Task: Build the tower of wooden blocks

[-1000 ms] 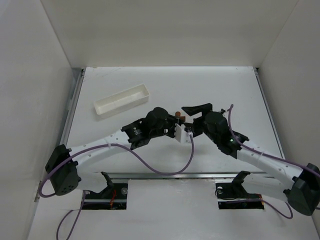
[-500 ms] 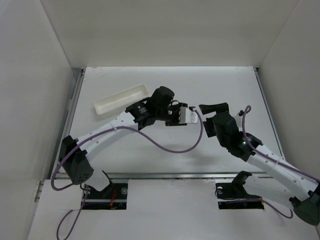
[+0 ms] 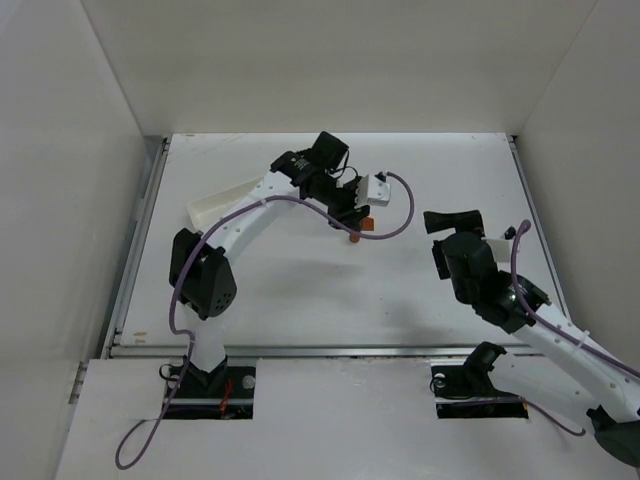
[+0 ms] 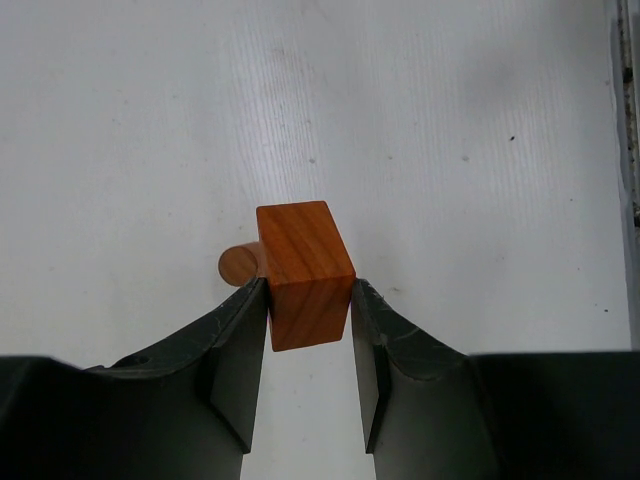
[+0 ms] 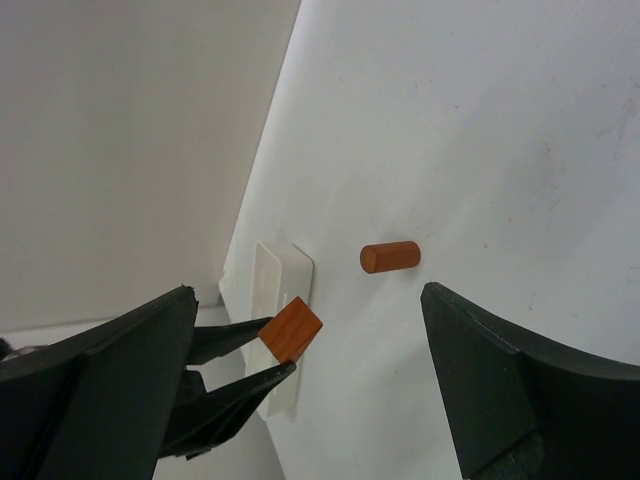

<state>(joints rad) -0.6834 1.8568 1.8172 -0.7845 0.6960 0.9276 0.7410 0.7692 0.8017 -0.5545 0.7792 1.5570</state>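
Note:
My left gripper (image 4: 308,290) is shut on an orange-brown rectangular wood block (image 4: 305,270) and holds it above the table. A small orange-brown cylinder (image 4: 238,266) sits on the table just behind the block, apart from it, and seems to stand on end. From above, the left gripper (image 3: 358,217) is at the table's middle far part, with the block (image 3: 367,224) beside the cylinder (image 3: 354,238). My right gripper (image 3: 452,222) is wide open and empty, well right of both. Its view shows the cylinder (image 5: 390,257) and the held block (image 5: 293,329). No stack shows.
A long white tray (image 3: 214,211) lies at the far left, partly under the left arm; it also shows in the right wrist view (image 5: 276,275). White walls close in the table on three sides. A metal rail (image 3: 140,225) runs along the left edge.
The left arm swung from the centre toward the far side, carrying the block up beside the cylinder. The right arm drew back to the right. The cylinder stayed put.

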